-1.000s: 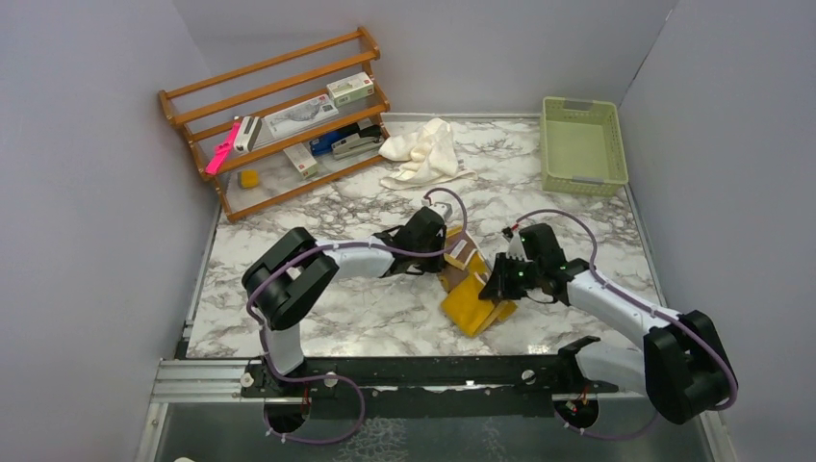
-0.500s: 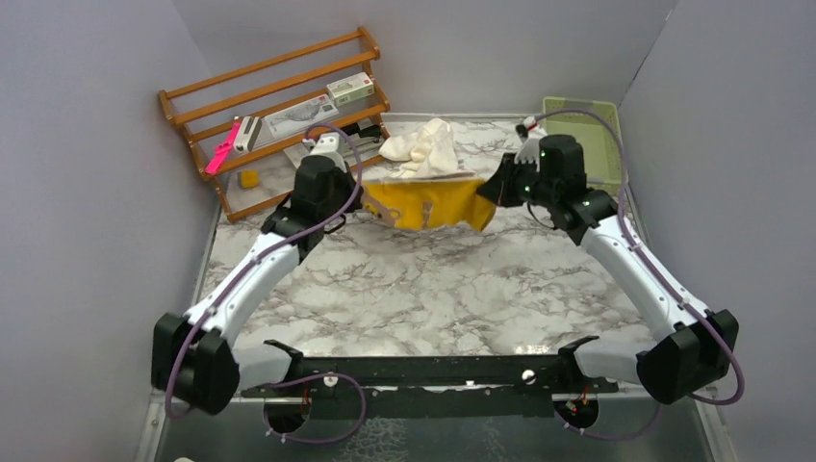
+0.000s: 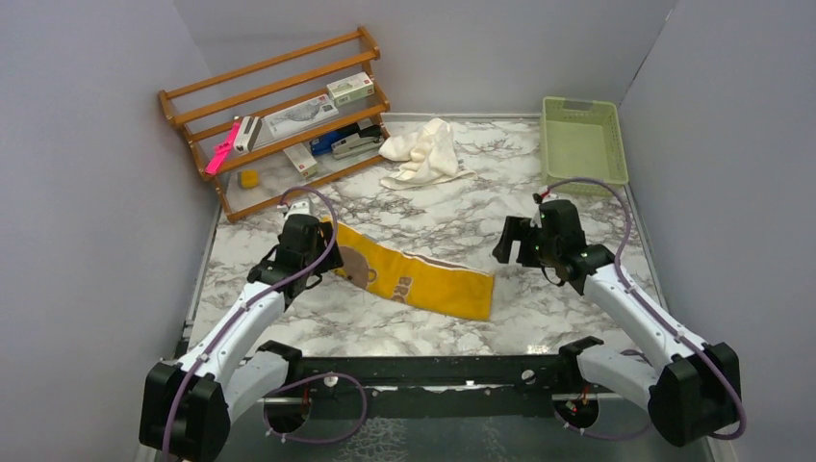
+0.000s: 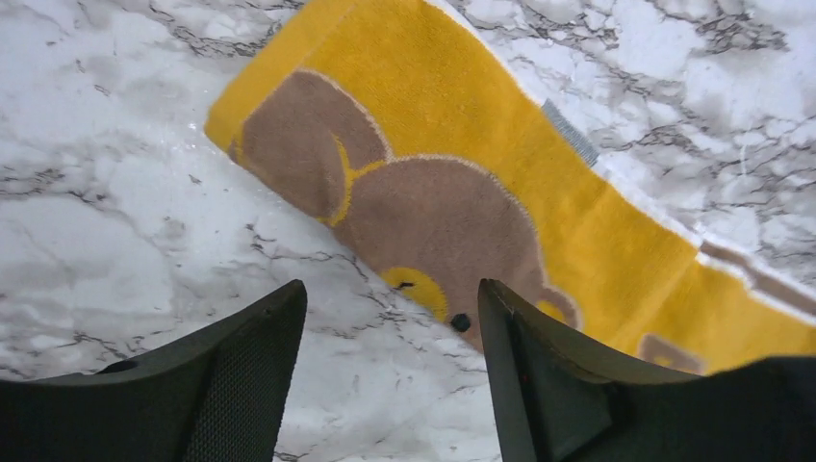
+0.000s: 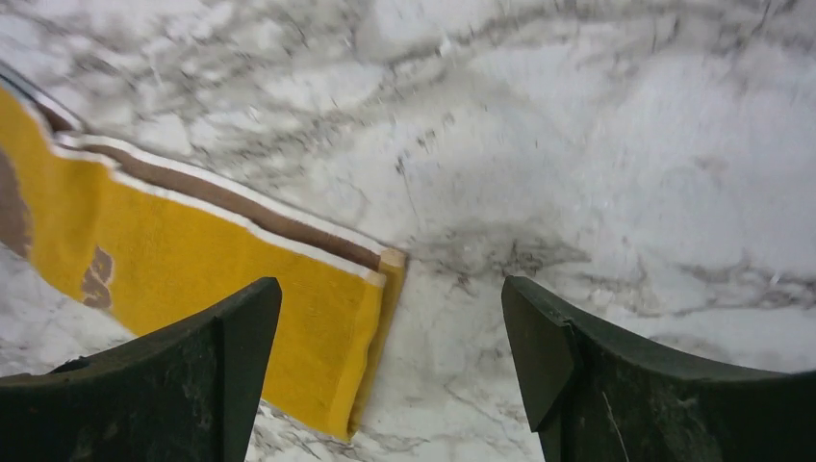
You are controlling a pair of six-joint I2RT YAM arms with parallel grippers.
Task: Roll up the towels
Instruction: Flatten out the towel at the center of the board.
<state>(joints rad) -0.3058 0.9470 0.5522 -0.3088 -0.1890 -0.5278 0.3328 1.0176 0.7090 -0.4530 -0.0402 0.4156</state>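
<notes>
The yellow towel lies spread flat in a long strip on the marble table, and each of our grippers sits at one end of it. Our left gripper has its jaws apart and holds nothing. Straight ahead of its fingertips is the towel's end with the brown bear figure, and the strip runs from there back toward us and to the right. One of its fingers overlaps the cloth in the wrist view, but we cannot tell whether it touches. Our right gripper has its jaws spread wide and is likewise empty. Marble and part of the towel show between its fingers, and the towel's other end, with its brown and white border, lies just ahead and to the left. Farther out, the cream towel sits crumpled at the back of the table, well apart from both grippers. A wooden rack with small boxes stands beyond the left gripper. A pale green basket sits beyond the right one.
</notes>
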